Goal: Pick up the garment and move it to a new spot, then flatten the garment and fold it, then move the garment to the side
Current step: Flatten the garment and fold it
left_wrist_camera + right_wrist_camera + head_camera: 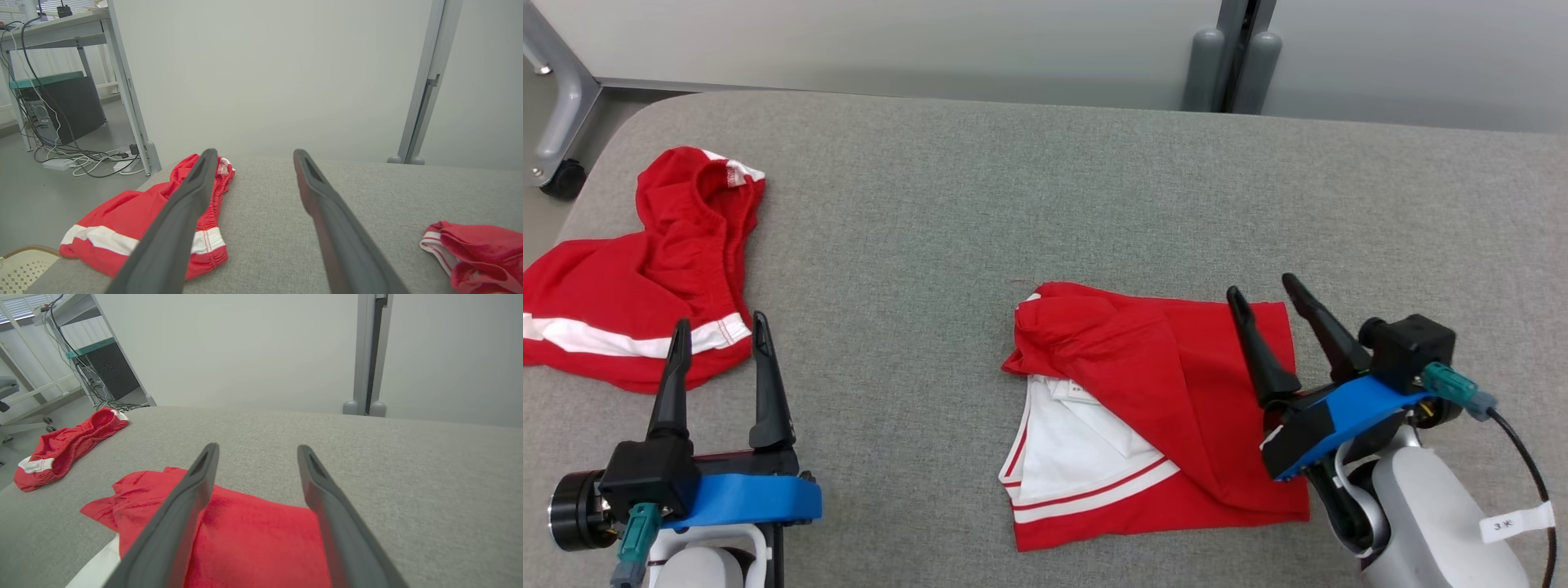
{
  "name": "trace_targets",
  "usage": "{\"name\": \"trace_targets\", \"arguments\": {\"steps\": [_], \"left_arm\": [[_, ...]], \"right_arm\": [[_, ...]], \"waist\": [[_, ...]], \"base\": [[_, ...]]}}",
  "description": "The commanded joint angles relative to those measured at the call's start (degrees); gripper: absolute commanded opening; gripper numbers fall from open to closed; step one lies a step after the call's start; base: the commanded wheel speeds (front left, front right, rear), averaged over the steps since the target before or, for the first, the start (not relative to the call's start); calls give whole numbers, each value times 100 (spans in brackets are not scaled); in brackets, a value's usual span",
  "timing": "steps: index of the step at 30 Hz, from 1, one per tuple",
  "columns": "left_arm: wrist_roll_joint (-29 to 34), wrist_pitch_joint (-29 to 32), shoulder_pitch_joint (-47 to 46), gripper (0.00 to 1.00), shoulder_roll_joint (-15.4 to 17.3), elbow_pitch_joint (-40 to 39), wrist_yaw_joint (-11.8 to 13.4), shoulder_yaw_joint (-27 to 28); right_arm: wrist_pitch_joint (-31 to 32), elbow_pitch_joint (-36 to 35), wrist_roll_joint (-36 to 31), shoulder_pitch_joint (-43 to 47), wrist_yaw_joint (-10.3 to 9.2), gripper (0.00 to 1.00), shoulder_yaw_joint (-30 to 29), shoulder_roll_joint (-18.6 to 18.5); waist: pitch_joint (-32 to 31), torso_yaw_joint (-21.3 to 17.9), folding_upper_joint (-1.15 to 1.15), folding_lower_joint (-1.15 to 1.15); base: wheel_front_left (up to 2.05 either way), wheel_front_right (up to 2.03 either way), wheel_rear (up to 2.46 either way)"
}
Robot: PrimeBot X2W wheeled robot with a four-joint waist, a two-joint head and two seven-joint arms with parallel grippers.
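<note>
two red garments lie well apart on the grey fabric-covered table (1045, 188). the folded red garment (1176, 384), with a white inner layer and a red-and-white striped hem showing at its lower left, sits right of the table's middle, near the front edge. its top left corner is bunched into a soft lump, while the right half lies fairly flat.

the crumpled red garment (645, 278), with an elastic waistband and a white stripe, rests at the table's left side, one end hanging toward the rounded edge.

the right gripper (1263, 284) is over the right edge of the folded red garment, its two long dark fingers spread wide and tilted toward the upper left, with nothing between them. in the right wrist view red cloth shows under and between the fingers; whether the tips touch it cannot be told.

the left gripper (720, 320) is at the lower left, fingers parted and pointing up the head view, empty. its tips overlap the near hem of the crumpled red garment in that view, and contact cannot be judged.

behind the table stand pale wall panels joined by a grey upright post (1229, 73). a black caster wheel (562, 178) sits on the floor by the far left corner. the left wrist view shows a tangle of cables (81, 159) on the floor under a desk.
</note>
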Motion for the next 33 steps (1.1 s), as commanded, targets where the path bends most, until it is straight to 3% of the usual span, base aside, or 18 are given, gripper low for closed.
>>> {"name": "trace_targets", "arguments": {"steps": [1, 21, 22, 23, 24, 33], "left_arm": [[-13, -28, -72, 100, -9, 11, -10, -12], [-221, -28, -86, 100, -11, 69, 98, -199], [-230, -28, -80, 100, -10, 65, 108, -202], [-237, -28, -79, 100, -11, 65, 119, -207], [-242, -28, -81, 100, -11, 66, 127, -213], [-165, -28, -19, 100, -10, 95, 118, -156]], "right_arm": [[95, 21, 57, -57, 1, 100, 130, 27], [1071, 1196, 376, -868, 1, 100, 1124, -120], [1066, 1224, 453, -902, 1, 83, 1180, -100], [1067, 1257, 508, -932, 1, 27, 1236, -93], [1044, 1277, 528, -956, 1, 0, 1295, -97], [298, 1148, 653, -939, 1, 0, 1745, -176]], "waist": [[13, 32, 0, 0], [138, 458, 0, 0], [138, 459, 0, 0], [137, 460, 0, 0], [135, 458, 0, 0], [-21, 371, 0, 0]], "base": [[0, 0, 0], [0, 0, 0], [0, 0, 0], [0, 0, 0], [0, 0, 0], [0, 0, 0]]}}
